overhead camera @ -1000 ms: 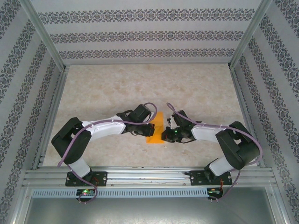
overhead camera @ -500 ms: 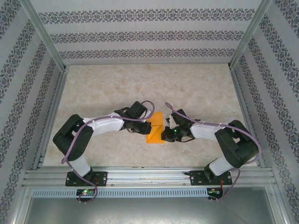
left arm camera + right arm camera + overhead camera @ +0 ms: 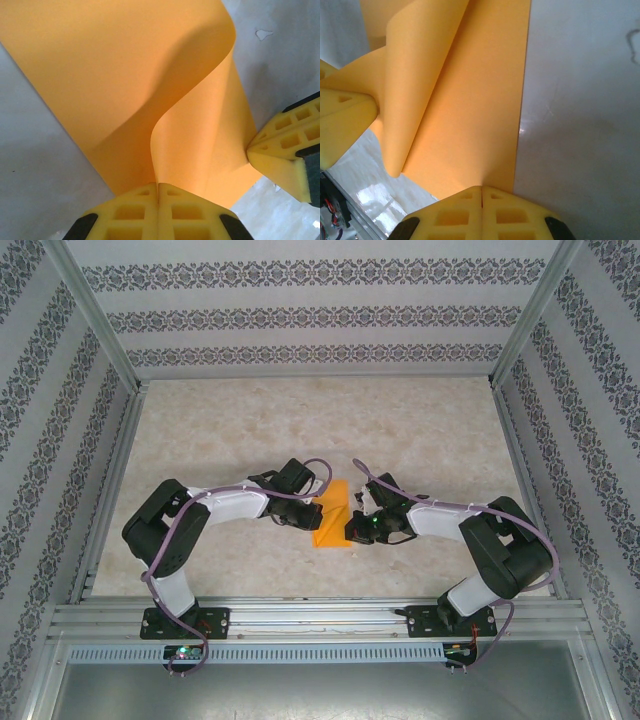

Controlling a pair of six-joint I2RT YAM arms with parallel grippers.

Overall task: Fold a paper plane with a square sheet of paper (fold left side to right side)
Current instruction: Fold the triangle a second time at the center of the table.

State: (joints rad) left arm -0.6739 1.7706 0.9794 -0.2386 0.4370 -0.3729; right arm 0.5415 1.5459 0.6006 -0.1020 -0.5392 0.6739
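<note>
From where I stand, the orange sheet [image 3: 334, 512] lies in the middle of the bench [image 3: 300, 420], towards the near side, caught between the two arms. The left pincer [image 3: 158, 189] is pinched tight on one edge of it. From that grip the paper rises and curls over in a soft loop, so the layers are not pressed flat and I see no sharp crease (the bend looks round rather than creased). The right pincer [image 3: 481, 192] is likewise closed on the sheet, its fingers meeting on the opposite edge, where the paper lies flatter on the bench. The two pincers sit very close, nearly facing each other across the narrowed sheet, the left one just left of it and the right one just right and a little nearer. As it lies now, the sheet's long axis runs near to far, and so should the fold line. To my eye the next move turns on the left arm. It holds the loose flap, so it would have to bring that edge to the right and down onto the edge the right pincer holds, squarely, or the halves will not match.
</note>
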